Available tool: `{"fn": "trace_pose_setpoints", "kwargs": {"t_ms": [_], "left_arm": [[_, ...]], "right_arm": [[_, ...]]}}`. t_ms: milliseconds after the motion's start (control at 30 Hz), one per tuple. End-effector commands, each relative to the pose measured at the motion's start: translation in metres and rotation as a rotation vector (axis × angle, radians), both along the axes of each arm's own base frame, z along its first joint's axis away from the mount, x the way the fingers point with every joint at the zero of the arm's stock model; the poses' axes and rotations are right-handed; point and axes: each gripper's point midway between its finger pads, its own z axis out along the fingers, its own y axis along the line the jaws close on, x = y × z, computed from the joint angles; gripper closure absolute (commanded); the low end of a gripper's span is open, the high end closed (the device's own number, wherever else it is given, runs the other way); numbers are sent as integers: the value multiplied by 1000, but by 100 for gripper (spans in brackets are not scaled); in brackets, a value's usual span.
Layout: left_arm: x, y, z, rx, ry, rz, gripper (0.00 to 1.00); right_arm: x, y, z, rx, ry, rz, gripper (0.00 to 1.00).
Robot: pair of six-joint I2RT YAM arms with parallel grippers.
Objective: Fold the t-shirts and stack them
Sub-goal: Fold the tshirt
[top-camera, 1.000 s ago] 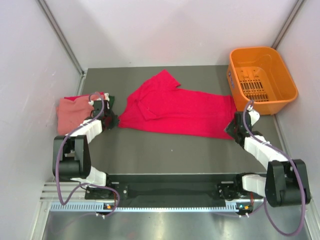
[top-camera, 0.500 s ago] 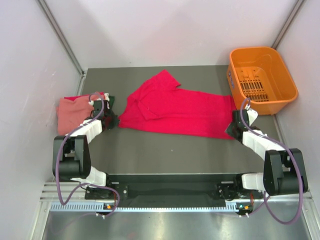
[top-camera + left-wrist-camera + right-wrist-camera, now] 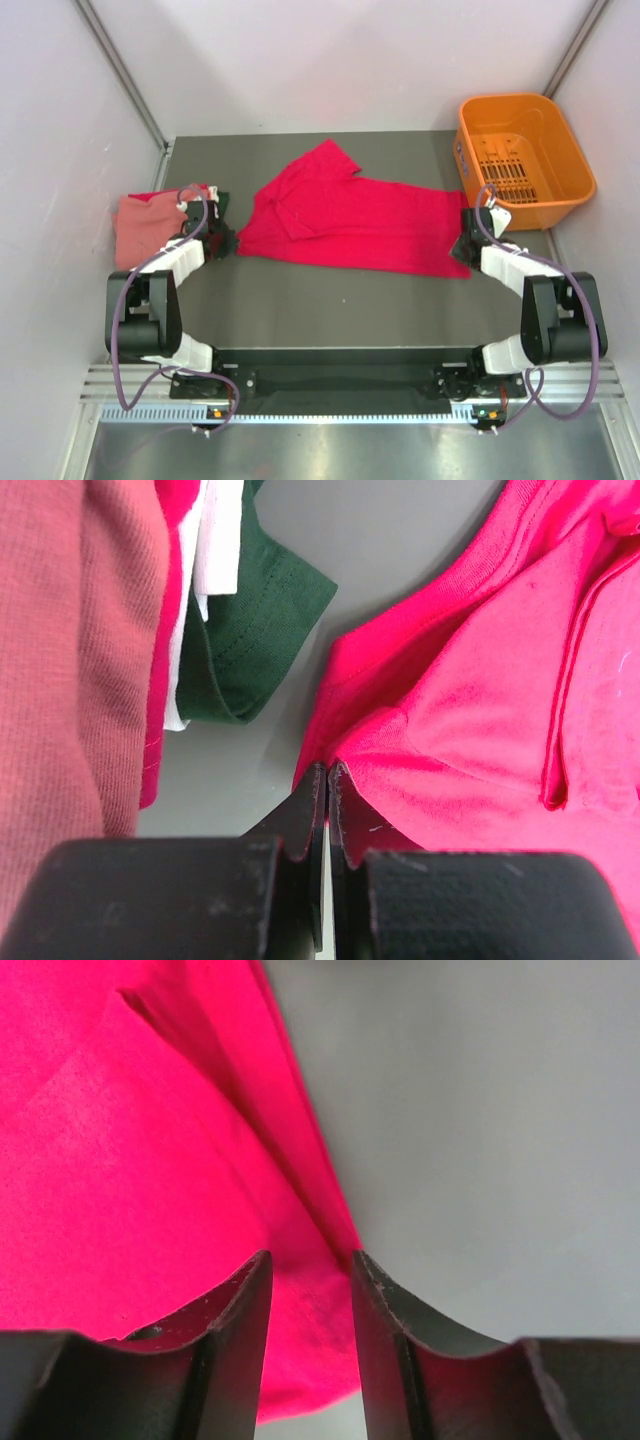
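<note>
Now the right claw [image 3: 463, 244] is sitting farther along the edge of the crimson t-shirt [image 3: 350, 215] than it was 1 second ago, and its jaws are narrowing. They are standing partly open, straddling the hem, with red cloth lying under and between the 2 fingers and bare table [image 3: 350, 300] stretching off to its right. It is not clamping anything yet, as far as the wrist view is showing. The orange basket [image 3: 525, 155] is sitting just beyond this claw.

The left claw [image 3: 328, 773] is staying put, pinched fully closed on the opposite end of the crimson t-shirt, whose cloth is puckering up right at its tips and spreading ahead and to its right. Ahead and to its left, the dark green t-shirt [image 3: 250, 630], a pale t-shirt [image 3: 215, 550] and the salmon pink t-shirt [image 3: 60, 630] are lying piled together.

Judging from this, the right claw is lining up a matching hold, so the 2 ends are getting ready for lifting and folding; the fold itself is not starting yet.
</note>
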Motion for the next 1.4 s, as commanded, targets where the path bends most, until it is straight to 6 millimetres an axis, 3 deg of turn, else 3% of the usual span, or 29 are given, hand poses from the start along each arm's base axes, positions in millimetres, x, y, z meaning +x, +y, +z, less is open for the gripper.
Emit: {"fn": "trace_pose_setpoints", "kwargs": {"t_ms": [0, 233, 367, 467, 800, 967, 1033, 1067, 1133, 1167, 1267, 1367], "left_arm": [[6, 2, 14, -5, -45, 5, 100], [9, 0, 7, -18, -27, -1, 100], [11, -1, 7, -19, -24, -5, 100], [10, -2, 5, -23, -12, -10, 100], [10, 0, 13, -14, -39, -5, 100], [10, -2, 17, -19, -52, -14, 100], [10, -3, 18, -22, -57, -17, 100], [10, -3, 18, -21, -55, -16, 100], [10, -3, 18, -23, -58, -16, 100], [10, -3, 16, -25, -54, -17, 100], [12, -7, 19, -43, -58, -31, 100], [10, -4, 16, -31, -61, -19, 100]], "right_arm": [[17, 4, 6, 8, -14, 27, 62], [12, 4, 3, 16, -4, 21, 67], [5, 0, 7, 1, -15, 15, 93], [-2, -3, 8, -12, -13, 4, 100], [-23, -7, 24, -3, -47, -34, 98], [-25, -7, 32, -2, -59, -28, 90], [-27, -5, 32, 8, -61, -23, 92], [-26, -3, 32, 17, -67, -17, 99], [-29, -2, 29, 28, -59, -24, 100], [-30, -1, 28, 33, -54, -19, 91], [-31, 2, 26, 44, -41, -12, 80], [-30, 5, 23, 63, -38, -9, 80]]}}
